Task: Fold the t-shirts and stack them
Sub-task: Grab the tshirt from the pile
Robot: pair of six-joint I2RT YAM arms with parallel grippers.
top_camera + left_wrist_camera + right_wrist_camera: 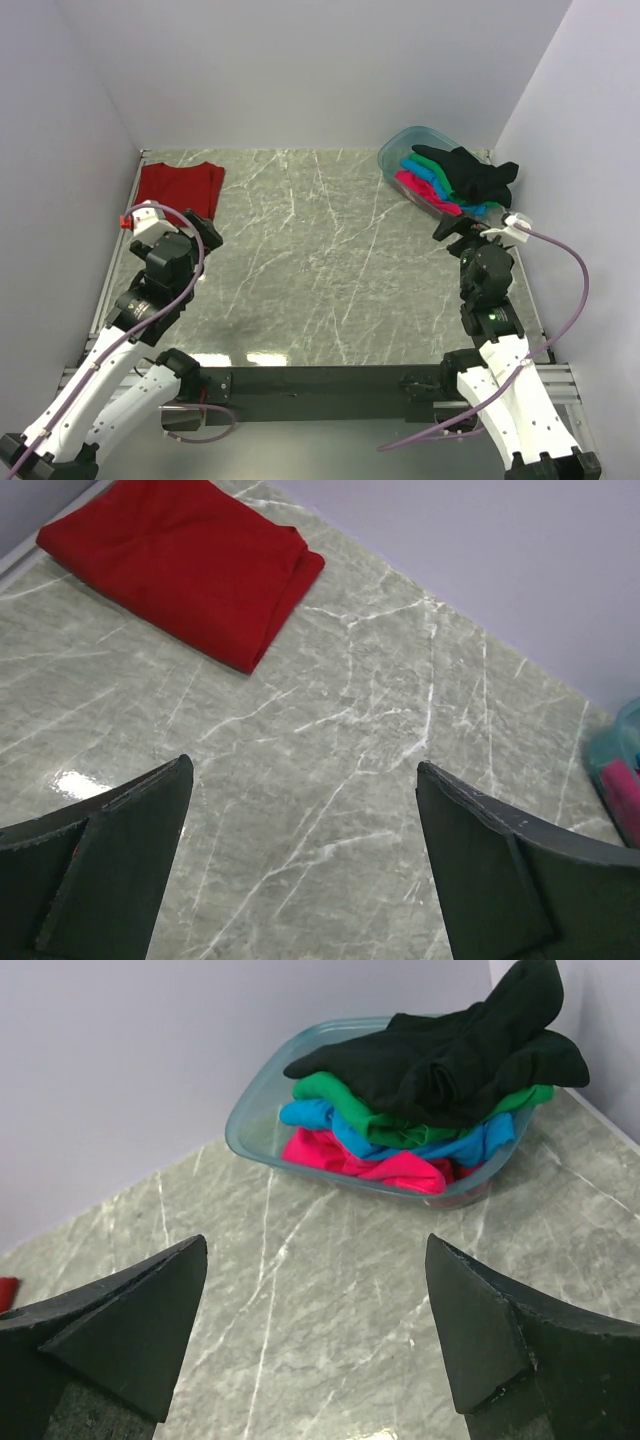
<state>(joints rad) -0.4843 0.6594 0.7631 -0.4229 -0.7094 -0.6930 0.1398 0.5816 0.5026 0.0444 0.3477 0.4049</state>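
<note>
The grey marbled desk (320,270) carries a folded dark red shirt (181,186) in its far left corner. The shirt lies flat, close to the left wall and the back wall.

In the far right corner stands a see-through blue tub (248,1122) holding the other shirts in a loose heap. A pink shirt (345,1158) is at the bottom, with a blue shirt (312,1115) over it and a green shirt (330,1090) above that. A black shirt (440,1055) lies crumpled on top, and part of it spills out over the tub's rim toward the right wall.

The left hand (302,770) hovers above the left part of the desk, near the red shirt but apart from it. Its two dark fingers stand spread wide, with only bare desk showing between them, and it grips nothing.

The right hand (315,1245) hovers over the right part of the desk, pointed at the tub and apart from it. Its fingers are also spread wide, with nothing between them.

A lilac cable runs along each arm. A bright patch of reflected light sits on the desk near its front edge.
</note>
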